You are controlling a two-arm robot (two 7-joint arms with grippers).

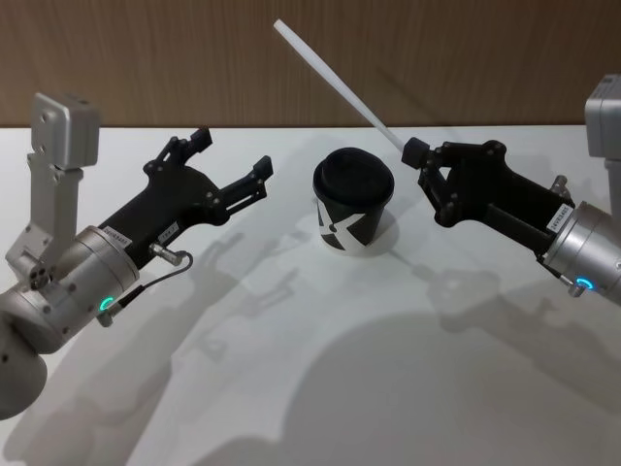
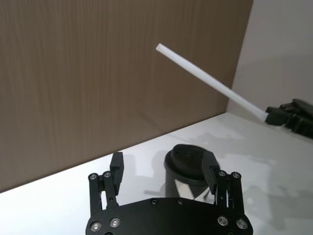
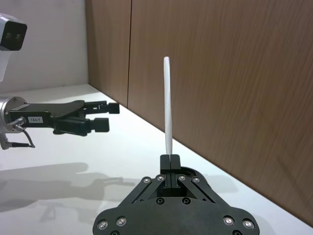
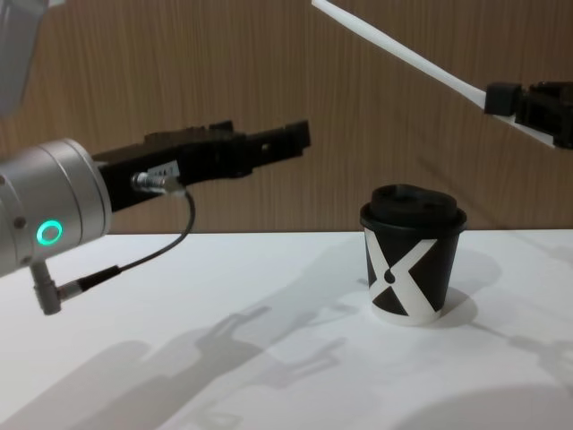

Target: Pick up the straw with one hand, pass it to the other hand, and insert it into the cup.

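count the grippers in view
2. The left gripper, open, hangs left of the cup; the right gripper, right of the cup, is shut on the straw. None seems hidden.

Cup (image 1: 353,199): we find it standing on the table (image 1: 310,388), mid-scene.
Left gripper (image 1: 233,153): at the cup's 10 o'clock, well clear of it.
Right gripper (image 1: 415,155): at its 2 o'clock, nearer.
Straw (image 1: 335,78): we see it pinched in the right gripper, slanting toward 10 o'clock, above and behind the cup.

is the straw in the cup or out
Out: right gripper holds the straw by one end, aloft, clear of the cup; left gripper open beside it.
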